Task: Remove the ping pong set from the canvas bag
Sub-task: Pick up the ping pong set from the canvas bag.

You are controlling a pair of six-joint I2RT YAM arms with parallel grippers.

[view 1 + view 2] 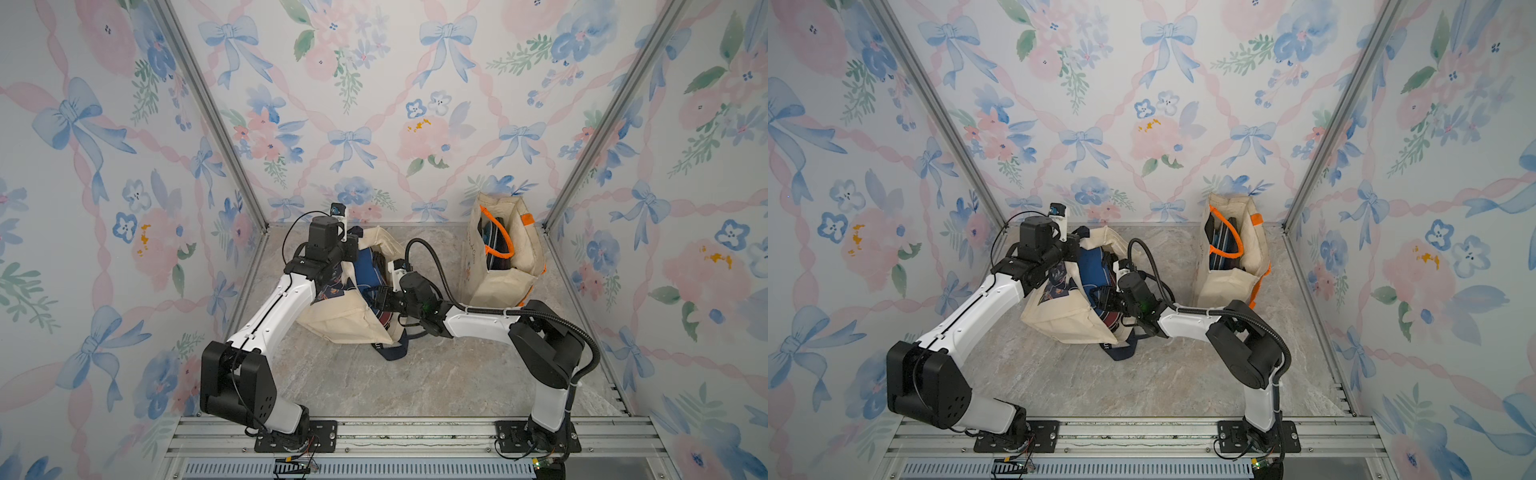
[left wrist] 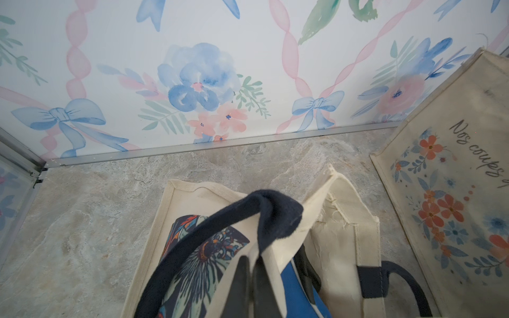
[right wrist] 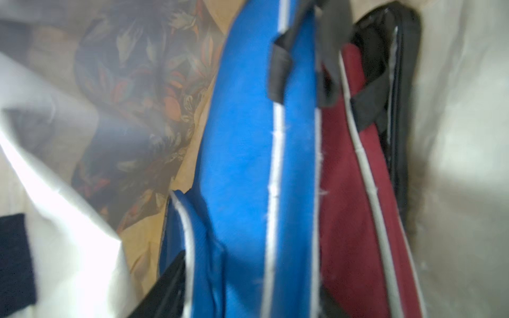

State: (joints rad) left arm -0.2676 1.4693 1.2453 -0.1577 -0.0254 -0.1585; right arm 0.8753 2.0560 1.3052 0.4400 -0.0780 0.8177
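Left gripper (image 1: 352,248) clamps shut on the rim of the canvas bag (image 1: 340,322), which slumps on the marble-look table (image 1: 415,386) in both top views. The right gripper (image 1: 380,297) is sunk into the bag's mouth beside the blue case (image 1: 365,261), its jaws hidden there. A second bag (image 1: 498,286) with orange handles stands well apart at the back.

From the left wrist, the closed fingers (image 2: 241,280) pinch canvas just beside the navy handle (image 2: 220,228). Should that thin hold slip, the mouth would likely fold onto the other arm.

From the right wrist, blurred, the blue case (image 3: 242,137), the maroon case (image 3: 358,192) and a black-edged pouch (image 3: 399,82) stand packed edge-on inside the bag. The right jaws stand about half open; whether they grip anything cannot be told. A pull on one case may drag its neighbours, snag a strap, or haul the light bag along.
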